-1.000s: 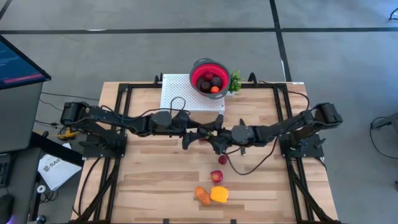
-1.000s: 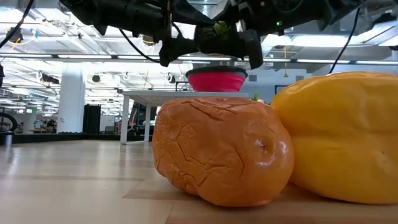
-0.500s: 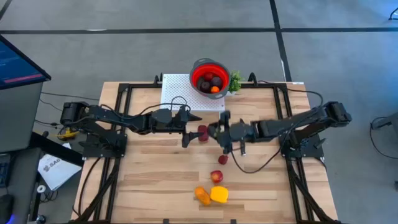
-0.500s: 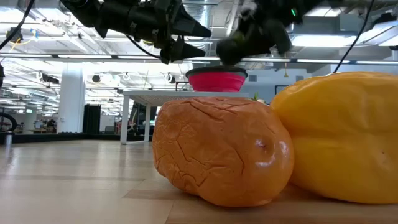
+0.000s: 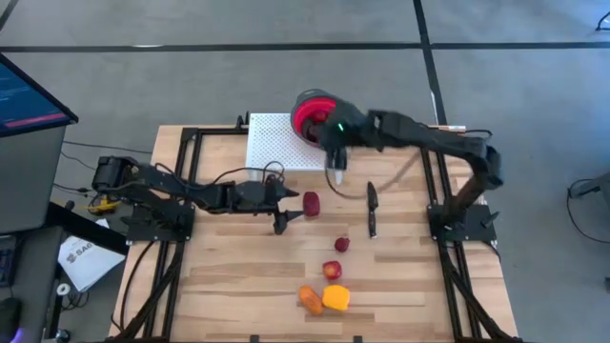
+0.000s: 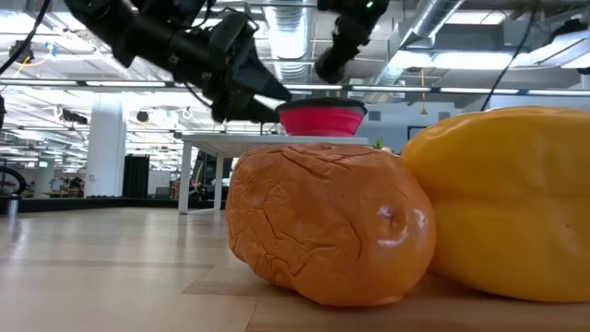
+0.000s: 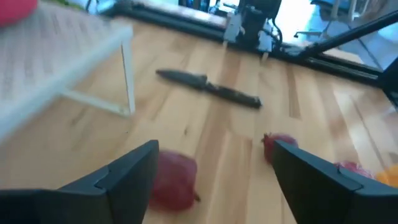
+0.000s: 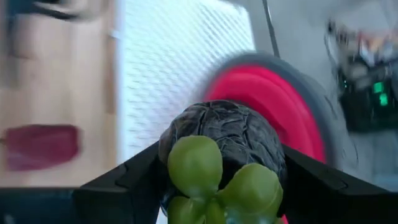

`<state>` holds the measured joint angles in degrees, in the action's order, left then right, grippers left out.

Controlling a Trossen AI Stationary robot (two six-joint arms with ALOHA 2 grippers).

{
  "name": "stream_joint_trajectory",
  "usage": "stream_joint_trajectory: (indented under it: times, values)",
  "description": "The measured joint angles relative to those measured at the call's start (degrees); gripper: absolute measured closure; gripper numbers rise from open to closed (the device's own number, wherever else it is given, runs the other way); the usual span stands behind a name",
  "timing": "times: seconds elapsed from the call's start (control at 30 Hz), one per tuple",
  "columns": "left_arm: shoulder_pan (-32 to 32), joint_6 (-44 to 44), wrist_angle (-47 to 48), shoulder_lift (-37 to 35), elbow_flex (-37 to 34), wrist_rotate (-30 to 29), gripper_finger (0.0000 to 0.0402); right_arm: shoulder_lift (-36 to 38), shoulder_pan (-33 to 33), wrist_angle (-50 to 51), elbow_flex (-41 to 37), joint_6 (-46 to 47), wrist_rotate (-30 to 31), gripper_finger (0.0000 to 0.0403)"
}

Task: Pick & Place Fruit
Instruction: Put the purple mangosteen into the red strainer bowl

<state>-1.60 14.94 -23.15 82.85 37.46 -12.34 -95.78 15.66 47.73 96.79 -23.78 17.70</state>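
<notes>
Overhead, dark fruit (image 8: pixel 224 140) above red bowl (image 8: pixel 283 102)

The worktop (image 5: pixel 238 276) is pale grained wood; on it the orange fruit (image 6: pixel 327 226) looks matt and cracked, beside a smooth, waxy yellow fruit (image 6: pixel 502 198).

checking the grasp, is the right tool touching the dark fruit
Touching. The right wrist view shows the dark fruit with green leaves wedged between the right tool fingers, both pressed against its sides, near the red bowl.
</notes>
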Motion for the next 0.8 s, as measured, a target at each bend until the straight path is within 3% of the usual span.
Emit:
stream_joint_trajectory:
  times: [0.27, 0.4, 0.8]
  values:
    - [-2.7, 5.4, -4.6, 0.0, -5.0, -4.6, 0.0103, -18.0, 12.7, 16.5, 27.1, 0.3, -9.4, 0.0157]
    - [-3.2, 5.5, -7.8, 0.0, -6.3, -5.5, 0.0103, -26.6, 16.3, 24.5, 37.9, 0.5, -10.4, 0.0157]
    - [-3.3, 5.4, -9.2, 0.0, -6.4, -5.7, 0.0103, -29.7, 19.7, 22.0, 36.6, 1.8, -11.7, 0.0157]
